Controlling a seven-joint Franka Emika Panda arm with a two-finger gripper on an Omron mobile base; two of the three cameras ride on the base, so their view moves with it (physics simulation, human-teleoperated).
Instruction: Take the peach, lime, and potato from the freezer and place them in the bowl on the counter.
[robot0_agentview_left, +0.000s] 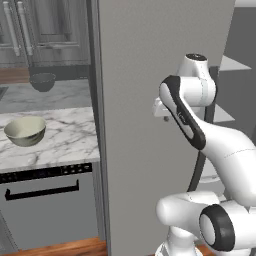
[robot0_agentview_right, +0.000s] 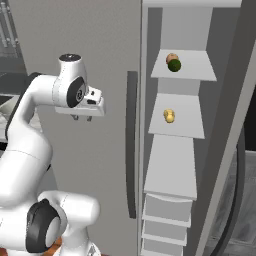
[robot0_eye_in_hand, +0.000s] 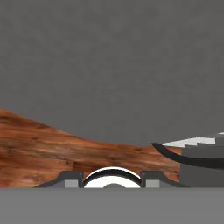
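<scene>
The freezer stands open, showing white inner shelves. On its top shelf the peach and the lime touch each other. One shelf lower lies the potato. The pale cream bowl sits on the white marble counter, left of the grey panel. My gripper hangs in front of that flat panel, well left of the shelves, pointing down. Its fingertips stand apart, open, with nothing between them. From the left, the gripper shows beside the arm's wrist.
The bowl's dark reflection shows in the shiny wall behind the counter. A dark vertical handle runs down the closed grey panel. The open door stands at the right. Wooden floor lies below, and a dishwasher front sits under the counter.
</scene>
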